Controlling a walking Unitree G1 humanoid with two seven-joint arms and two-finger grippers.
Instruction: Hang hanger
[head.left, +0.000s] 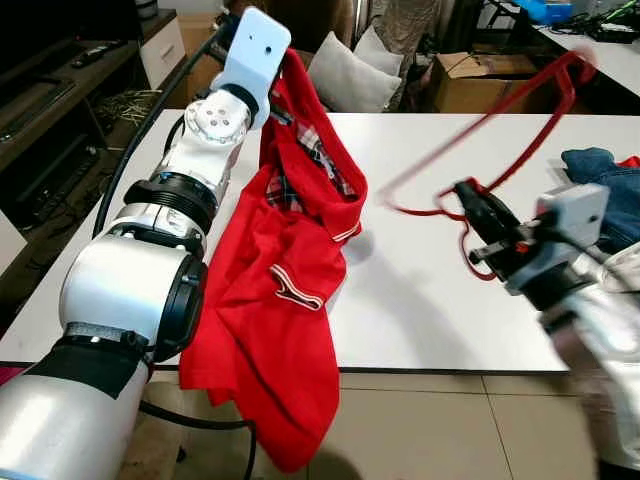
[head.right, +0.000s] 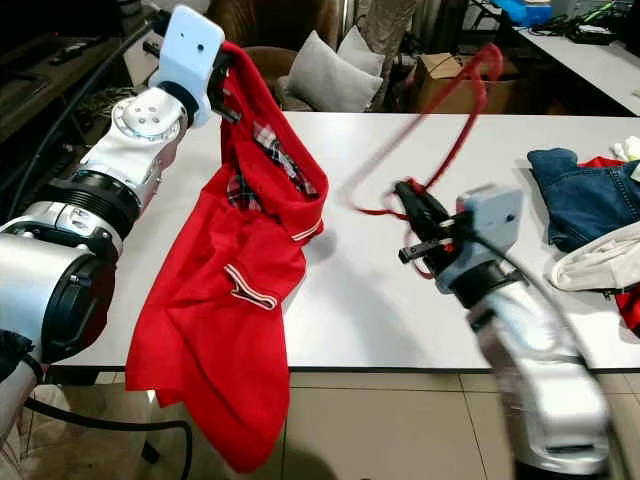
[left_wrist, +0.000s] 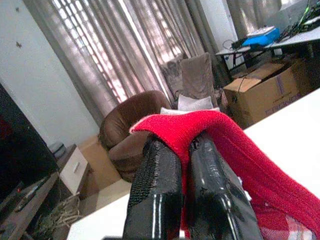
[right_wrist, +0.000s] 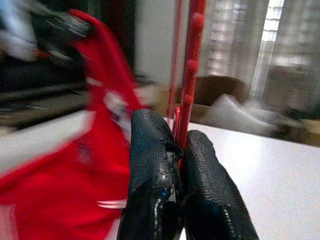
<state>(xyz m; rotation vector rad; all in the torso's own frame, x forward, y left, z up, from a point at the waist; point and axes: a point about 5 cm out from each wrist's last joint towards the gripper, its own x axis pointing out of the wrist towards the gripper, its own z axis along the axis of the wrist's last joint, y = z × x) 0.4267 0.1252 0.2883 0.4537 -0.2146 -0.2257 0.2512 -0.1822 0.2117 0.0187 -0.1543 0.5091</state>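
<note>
The red hanger (head.left: 500, 120) sits in the right half of the frame above the white surface (head.left: 420, 300), its long axis slanting from lower centre up to the upper right, blurred. The right gripper (head.left: 472, 215) reaches in from the lower right, fingers (right_wrist: 150, 165) closed on the hanger's thin bar. At upper left, the raised left gripper (left_wrist: 182, 155) pinches a red shirt (head.left: 280, 300), which hangs down past the surface's near edge.
</note>
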